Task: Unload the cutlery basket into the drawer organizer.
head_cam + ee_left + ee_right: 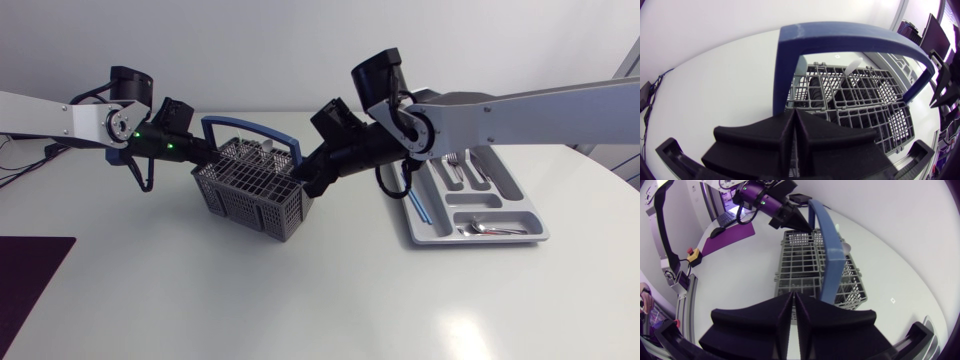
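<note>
Right arm sits nearest the overhead lens, coming in from the right side and crossing above the drawer organizer. Right hand: fingers narrow, tips on one end rim of the cutlery basket. Left arm comes in opposite. Left hand meets the basket's other end rim, so the basket lies between the two hands. Blue handle arches over it from one hand to the other. Cannot tell whether the basket's base touches the worktop. Organizer lies behind the right hand, under that arm, well apart from the basket. Forks and spoons lie in its compartments, and a thin blue stick lies in the long compartment nearest the hand. Purple mat sits well apart from the left hand, at the worktop's edge.

Left wrist view: left hand fingers pressed close, only a slit between them, tips at the basket rim just beside the handle foot. White utensil stands up from a compartment ahead of the hand.

Right wrist view: right hand likewise closed to a slit, at the basket rim beside the handle's other foot. Left hand sits on the far rim straight ahead.
</note>
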{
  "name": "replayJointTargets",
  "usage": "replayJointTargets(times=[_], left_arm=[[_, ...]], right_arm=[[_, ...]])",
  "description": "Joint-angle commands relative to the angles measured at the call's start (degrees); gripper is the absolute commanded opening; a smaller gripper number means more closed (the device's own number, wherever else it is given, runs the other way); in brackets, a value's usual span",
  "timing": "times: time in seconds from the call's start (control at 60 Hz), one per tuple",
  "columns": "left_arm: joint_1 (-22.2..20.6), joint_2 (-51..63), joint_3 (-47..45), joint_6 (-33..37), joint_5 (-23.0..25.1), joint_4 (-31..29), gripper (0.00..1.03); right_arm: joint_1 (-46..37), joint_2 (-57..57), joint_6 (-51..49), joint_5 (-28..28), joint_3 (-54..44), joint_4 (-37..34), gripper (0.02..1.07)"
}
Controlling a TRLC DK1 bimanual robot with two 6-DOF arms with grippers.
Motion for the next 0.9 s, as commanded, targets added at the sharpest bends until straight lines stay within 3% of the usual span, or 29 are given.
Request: replayJointTargets(times=[0.0,0.117,0.5,0.883], left_arm=[[-1.25,2.06,0.98,-1.13,0.61,-0.34,0.06],[-1.95,1.01,0.80,-1.22,0.61,-0.69,0.06],[2.53,-12.35,-10.27,3.70,2.28,-4.03,0.06],[9.12,-9.45,-13.61,6.78,2.28,-3.59,0.06]], right_arm=[[2.07,-2.49,-0.76,-0.10,-2.24,-1.18,0.13],[3.65,-4.95,-0.94,2.09,-4.09,-1.00,0.13],[-5.23,-1.61,-1.90,1.83,-1.37,0.49,0.13],[-2.94,6.57,1.88,3.76,6.81,3.30,0.13]])
